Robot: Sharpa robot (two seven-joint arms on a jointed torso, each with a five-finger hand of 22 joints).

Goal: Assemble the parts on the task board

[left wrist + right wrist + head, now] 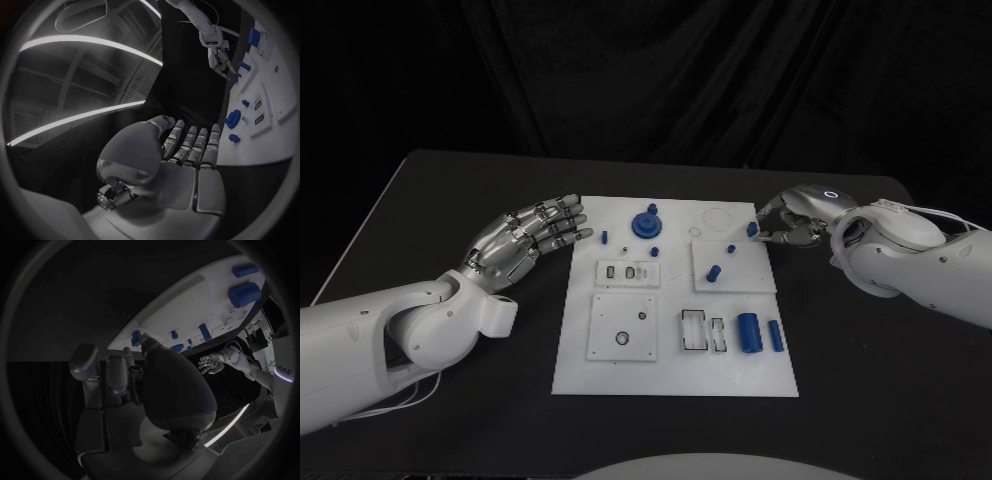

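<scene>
Task board (675, 375), white plate, centre of black table (430, 190), near edge closest to the camera. Near right corner: blue cylinder (749, 333) with a slimmer blue bar (776, 336) just beside it. Far end: round blue knobbed part (648, 223); small blue peg (604, 237) near the left edge. Left hand (531, 238): beside the board's left edge, fingers spread, holding nothing. Right hand (788, 222): at the far right corner, fingers curled at a small blue part (753, 229); whether it is held cannot be told.
</scene>
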